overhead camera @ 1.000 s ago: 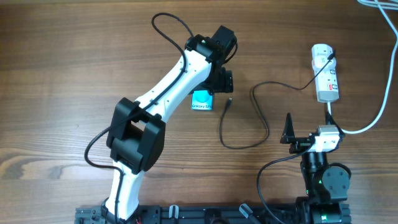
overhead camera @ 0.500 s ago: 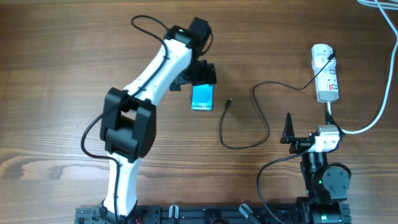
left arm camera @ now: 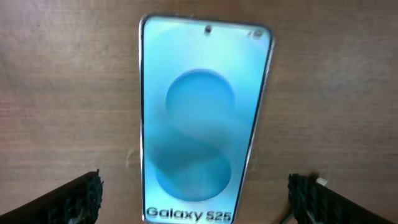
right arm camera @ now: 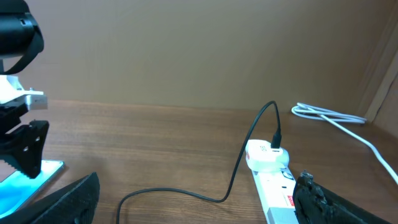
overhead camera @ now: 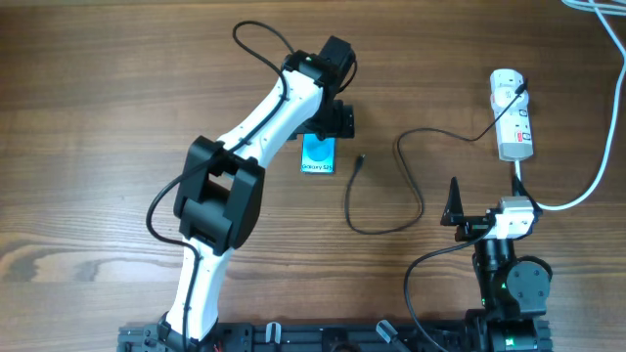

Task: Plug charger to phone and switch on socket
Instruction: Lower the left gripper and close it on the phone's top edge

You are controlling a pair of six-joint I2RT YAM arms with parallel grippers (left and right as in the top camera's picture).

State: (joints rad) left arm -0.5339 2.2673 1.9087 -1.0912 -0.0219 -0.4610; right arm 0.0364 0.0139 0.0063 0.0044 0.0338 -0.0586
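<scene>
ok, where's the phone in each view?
Overhead: the phone lies near the centre, its far end under the left gripper.
Left wrist: it fills the middle, screen up, between the two open fingers.
Right wrist: only a turquoise corner shows at bottom left.
Shared landmark: the left gripper, right at the phone in every view.

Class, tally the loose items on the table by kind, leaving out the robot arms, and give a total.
phone: 1
socket: 1
charger: 1
white cable: 1
Total: 4
</scene>
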